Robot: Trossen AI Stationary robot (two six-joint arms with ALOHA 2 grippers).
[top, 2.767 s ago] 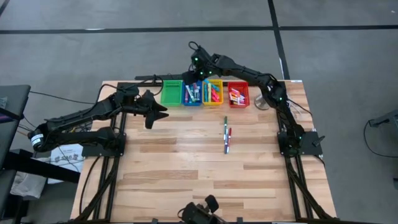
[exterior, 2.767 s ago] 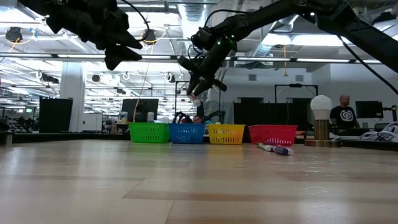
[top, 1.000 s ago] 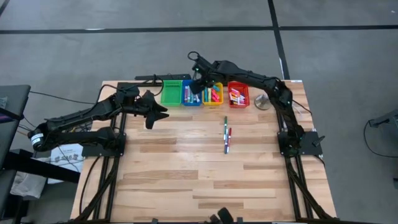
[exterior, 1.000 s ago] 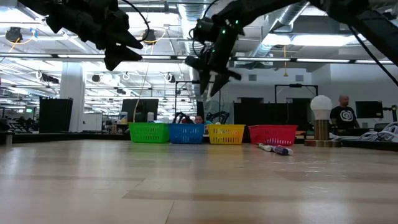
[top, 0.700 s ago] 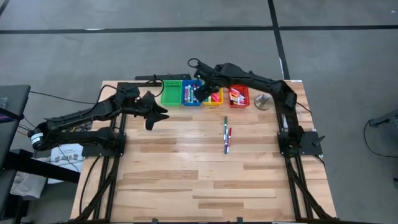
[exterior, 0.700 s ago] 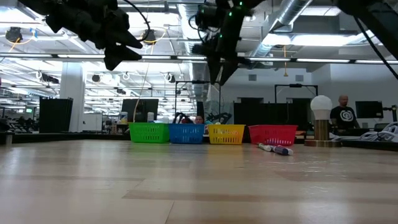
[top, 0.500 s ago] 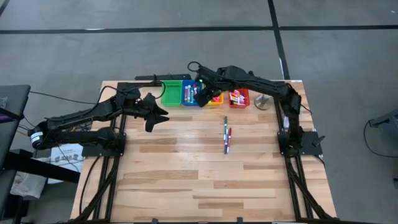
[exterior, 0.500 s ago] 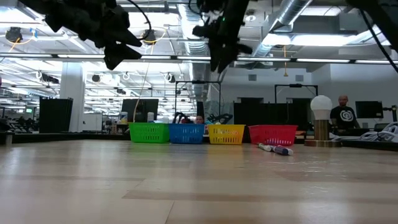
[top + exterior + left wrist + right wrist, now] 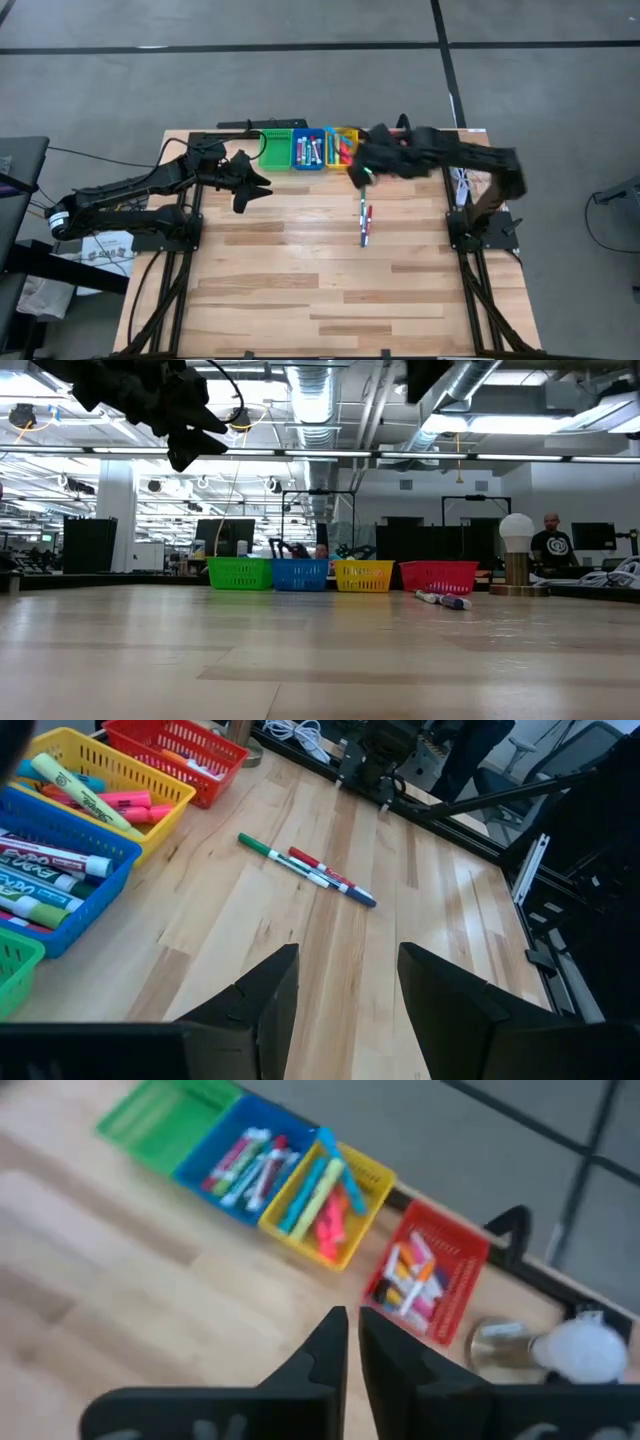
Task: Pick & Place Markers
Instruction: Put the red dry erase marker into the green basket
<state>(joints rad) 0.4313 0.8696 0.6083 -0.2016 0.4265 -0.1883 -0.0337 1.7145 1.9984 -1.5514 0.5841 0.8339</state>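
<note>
On the open desk, three markers lie close together near the middle, green, red and blue, not yet sorted; the left wrist view shows them as a small bundle well clear of the bins. The left gripper hangs above the desk's left part, its fingers apart and holding nothing, just as it was seconds ago. The right gripper has changed most: a second ago it hovered over the blue bin and yellow bin with fingers apart, and now it has swung away toward the loose markers, high above the desk, with its fingers together and empty. That suggests a marker was just dropped into a bin and the arm is heading for the next one. At the far edge stand the green bin, the blue and yellow ones full of markers, and the red bin, hidden under the arm from above. Three pickups likely remain; the tight bundle may make taking a single marker awkward.
</note>
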